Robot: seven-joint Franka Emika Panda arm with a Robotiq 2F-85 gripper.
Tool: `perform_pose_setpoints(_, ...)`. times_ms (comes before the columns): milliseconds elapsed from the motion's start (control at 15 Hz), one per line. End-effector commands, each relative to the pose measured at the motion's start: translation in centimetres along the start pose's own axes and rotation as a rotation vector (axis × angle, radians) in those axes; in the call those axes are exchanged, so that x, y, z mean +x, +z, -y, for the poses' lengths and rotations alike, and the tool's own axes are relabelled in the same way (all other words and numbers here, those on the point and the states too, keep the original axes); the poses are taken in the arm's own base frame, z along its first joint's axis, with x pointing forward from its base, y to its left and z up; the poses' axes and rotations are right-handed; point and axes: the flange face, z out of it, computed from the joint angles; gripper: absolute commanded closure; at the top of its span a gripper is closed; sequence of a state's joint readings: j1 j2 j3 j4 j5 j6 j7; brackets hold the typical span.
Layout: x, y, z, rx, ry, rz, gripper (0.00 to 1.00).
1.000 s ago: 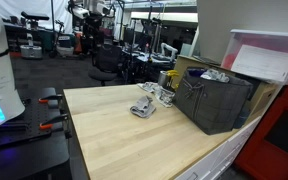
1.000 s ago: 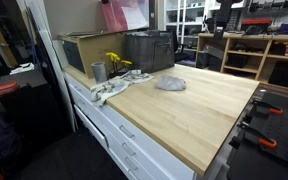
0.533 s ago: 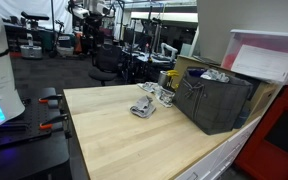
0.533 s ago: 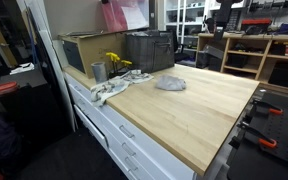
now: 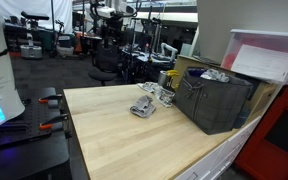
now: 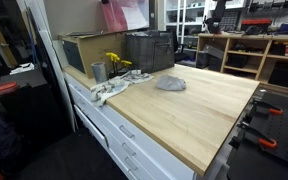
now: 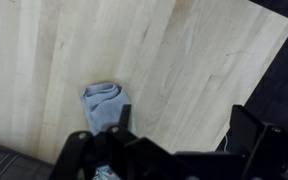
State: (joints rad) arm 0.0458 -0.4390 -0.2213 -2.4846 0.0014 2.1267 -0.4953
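In the wrist view my gripper point(image 7: 184, 120) hangs high above a pale wooden table point(image 7: 184, 50), its jaws wide apart with nothing between them. A crumpled blue-grey cloth point(image 7: 104, 105) lies on the wood just beside the left finger point(image 7: 124, 116) in that view, far below it. Both exterior views show the same cloth point(image 5: 143, 108) point(image 6: 170, 84) near the middle of the table. The gripper appears near the top of both exterior views.
A dark fabric bag point(image 5: 216, 100) point(image 6: 149, 50) stands at the table's back. Beside it are a metal cup point(image 6: 99, 71), yellow objects point(image 6: 116, 62), a white rag point(image 6: 109, 90) and a cardboard box point(image 6: 79, 50). The table edge point(image 7: 269, 60) drops to dark floor.
The cloth and the other things on the table have not moved. Only my arm with its gripper, at the top of both exterior views, has moved.
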Motion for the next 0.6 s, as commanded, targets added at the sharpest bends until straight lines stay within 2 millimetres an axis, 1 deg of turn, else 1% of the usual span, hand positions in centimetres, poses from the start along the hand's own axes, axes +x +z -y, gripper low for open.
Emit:
perform_pose_setpoints(0,4.2,1.1,-4.3,-0.014,-0.090,0.041,0.00)
perform_pose_setpoints(67,5.3,2.0,-4.6,-0.007,-0.129,0.047,0.00)
perform_pose_setpoints(200,6.8,3.3,-4.8,-0.002,-0.185,0.065,0.00)
perform_pose_setpoints(333,8.5,5.5,-4.7,0.014,-0.245,0.088,0.00)
perform_pose_setpoints(533,11.5,8.6,-4.6,0.037,-0.320,0.149,0.00)
